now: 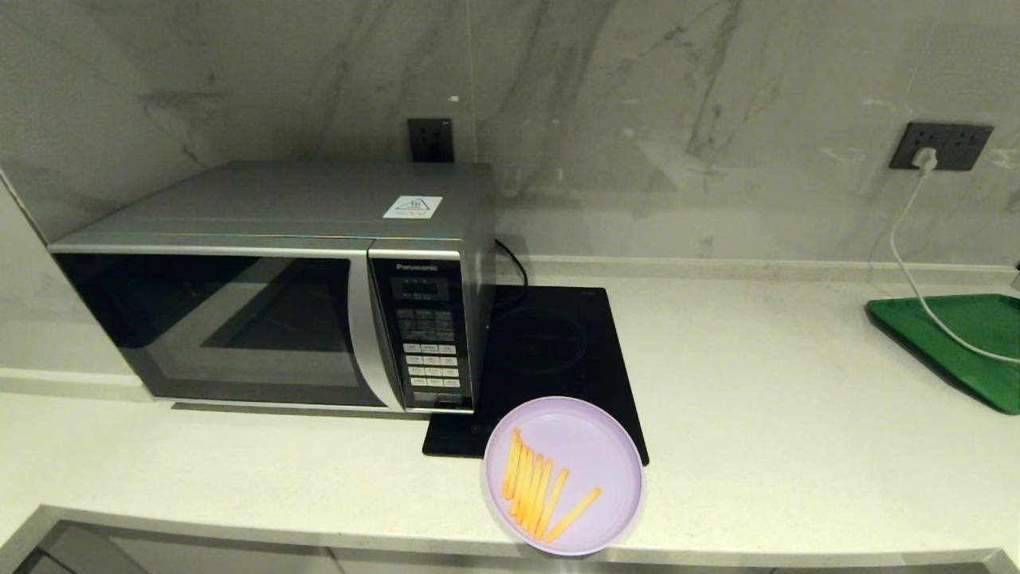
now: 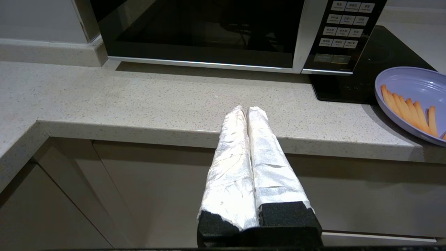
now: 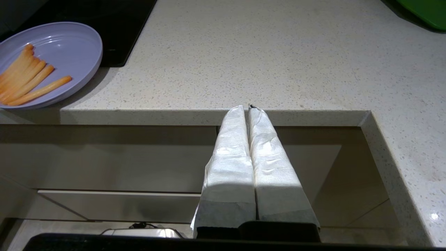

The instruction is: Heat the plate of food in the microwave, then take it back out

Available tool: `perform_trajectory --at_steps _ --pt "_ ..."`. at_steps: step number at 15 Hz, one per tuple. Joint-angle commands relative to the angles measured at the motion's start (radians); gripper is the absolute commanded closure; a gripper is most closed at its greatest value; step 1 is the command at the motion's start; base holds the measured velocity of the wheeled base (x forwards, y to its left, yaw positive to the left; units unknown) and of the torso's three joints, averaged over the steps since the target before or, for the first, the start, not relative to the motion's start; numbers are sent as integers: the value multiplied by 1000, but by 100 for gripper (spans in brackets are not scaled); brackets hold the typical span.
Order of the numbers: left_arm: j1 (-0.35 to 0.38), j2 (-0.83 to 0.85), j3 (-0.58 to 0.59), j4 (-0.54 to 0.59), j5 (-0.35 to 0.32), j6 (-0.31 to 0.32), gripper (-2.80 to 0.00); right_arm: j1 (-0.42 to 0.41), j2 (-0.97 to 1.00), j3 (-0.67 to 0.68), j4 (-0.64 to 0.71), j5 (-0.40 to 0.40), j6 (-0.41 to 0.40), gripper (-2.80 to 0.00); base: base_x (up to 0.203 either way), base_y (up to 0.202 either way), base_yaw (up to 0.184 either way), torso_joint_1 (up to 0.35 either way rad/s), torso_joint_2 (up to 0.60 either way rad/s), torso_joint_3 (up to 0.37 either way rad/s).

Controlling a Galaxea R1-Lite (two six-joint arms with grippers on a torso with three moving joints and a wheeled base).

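**A:** Where is the plate of food right now?

**B:** You can see it at the front edge of the counter. Its back part sits on the black cooktop. It is just beside the microwave, by the front corner under the keypad. The microwave door is closed.

**A:** And your two hands?

**B:** Both hang low in front of the counter edge, holding nothing. The left gripper has its two padded fingers pressed together. The right gripper is the same, fingers together and empty.

**A:** How will the plate feel when you lift it?

**B:** I think it is light and stiff, since it looks like plastic. It may be a bit slippery. The rim is low and thin, so pinch the rim at the side near you, where it reaches the counter edge.

**A:** What about the fries?

**B:** They lie loose in a row. Keep the plate flat, or they could slide off.
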Motion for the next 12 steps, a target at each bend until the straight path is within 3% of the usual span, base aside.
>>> perform_trajectory --at_steps 1,12 --pt "0 0 0 0 0 1 0 0 0 0 1 0 1 0 0 0 0 0 0 0" --pt "0 -1 0 0 0 0 0 0 2 -2 6 -7 -4 0 0 0 0 0 0 0"
